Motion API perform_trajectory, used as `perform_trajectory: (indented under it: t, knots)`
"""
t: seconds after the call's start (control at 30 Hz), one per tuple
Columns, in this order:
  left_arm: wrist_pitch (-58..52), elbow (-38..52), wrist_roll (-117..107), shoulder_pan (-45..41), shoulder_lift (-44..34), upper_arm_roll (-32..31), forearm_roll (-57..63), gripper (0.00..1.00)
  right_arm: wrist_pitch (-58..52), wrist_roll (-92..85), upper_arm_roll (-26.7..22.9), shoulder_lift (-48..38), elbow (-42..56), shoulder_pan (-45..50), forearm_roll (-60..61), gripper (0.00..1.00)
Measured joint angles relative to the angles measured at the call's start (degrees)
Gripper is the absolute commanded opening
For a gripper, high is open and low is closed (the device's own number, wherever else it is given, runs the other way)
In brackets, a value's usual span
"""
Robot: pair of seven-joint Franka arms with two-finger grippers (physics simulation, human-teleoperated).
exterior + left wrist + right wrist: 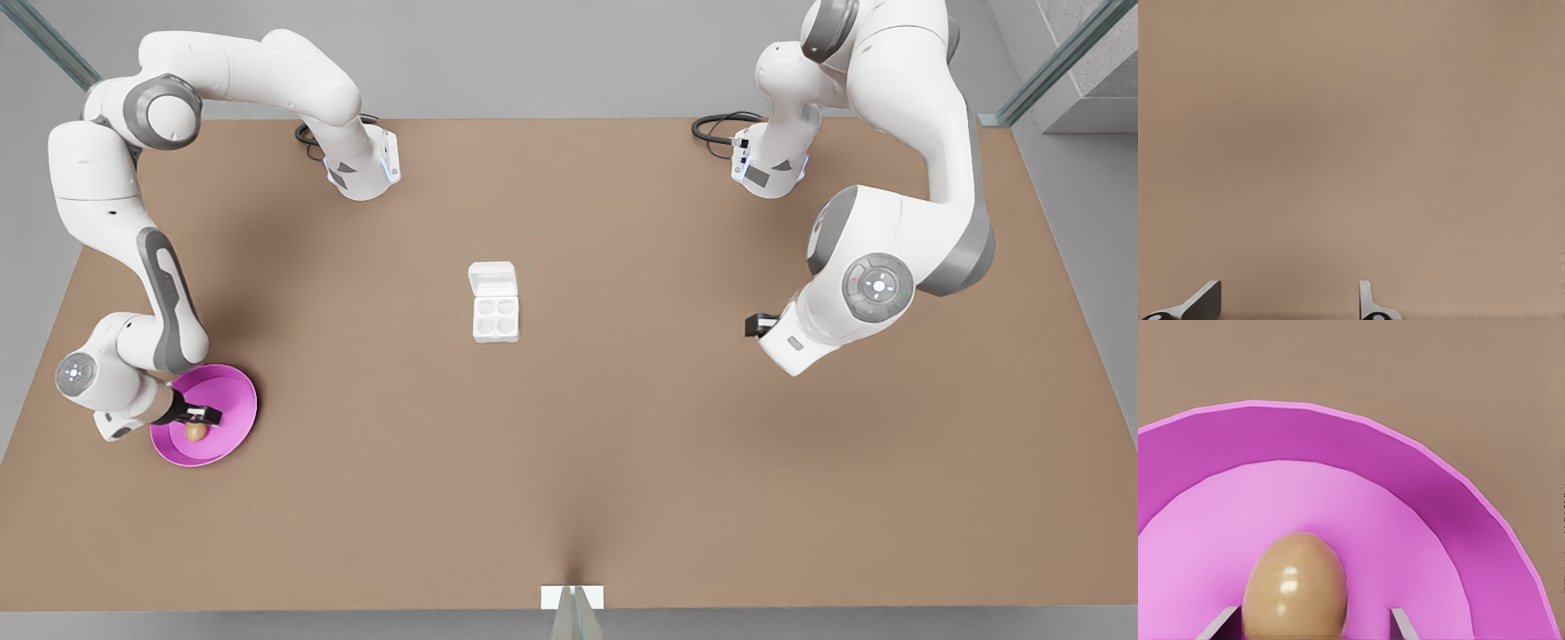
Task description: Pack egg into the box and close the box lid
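The tan egg [1295,587] lies in the round pink plate [1338,473] near the table's front corner at the front view's left. My right gripper [1311,621] is down in the plate, open, one finger on each side of the egg [196,431]. The white box [495,319] with four round cups sits mid-table, and the box lid [492,278] is folded open on its far side. My left gripper [1285,305] waits open over bare table at the front view's right, where its black tip [757,325] shows under the arm.
The brown table [622,444] stretches wide between plate [233,391] and box. Both arm bases with black cables [716,129] stand along the far edge. A small white marker [572,596] sits at the near edge.
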Motion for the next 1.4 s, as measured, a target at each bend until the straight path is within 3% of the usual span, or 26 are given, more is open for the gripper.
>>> perform_trajectory:
  t: [0.3,0.5,0.7,1.03,1.23,1.3,1.4]
  knots:
    - [-0.7,-0.4,0.0,-0.1,-0.7,0.0,0.1,1.00,-0.1,0.4,0.0,-0.9,-0.2,-1.1,-0.1,0.86]
    - [-1.0,-0.2,-0.1,-0.4,-0.9,-0.3,0.2,1.00,-0.3,0.6,0.0,-0.7,0.9,-0.2,0.2,0.77]
    - [-1.1,-0.2,-0.2,-0.7,-1.0,-0.6,0.2,1.00,-0.8,0.7,-0.1,0.9,3.3,0.4,0.0,0.77]
    - [-1.0,-0.2,-0.4,-0.6,-0.9,-0.6,0.2,1.00,-1.0,0.2,-0.2,-1.2,1.1,0.4,0.7,0.35]
    - [-1.0,-0.1,-0.5,-0.7,-1.0,-0.6,0.2,1.00,-3.7,-0.3,0.3,-7.3,-1.2,4.7,3.0,0.35]
    - [-1.2,-0.3,-0.5,-0.7,-1.6,-0.7,0.2,1.00,-5.4,0.4,-4.6,-10.1,-1.1,15.2,7.5,0.35]
    - [-1.5,-0.3,-0.6,-1.0,-1.9,-0.9,0.1,1.00,-7.5,2.1,-29.4,-10.2,3.0,51.5,22.7,0.35]
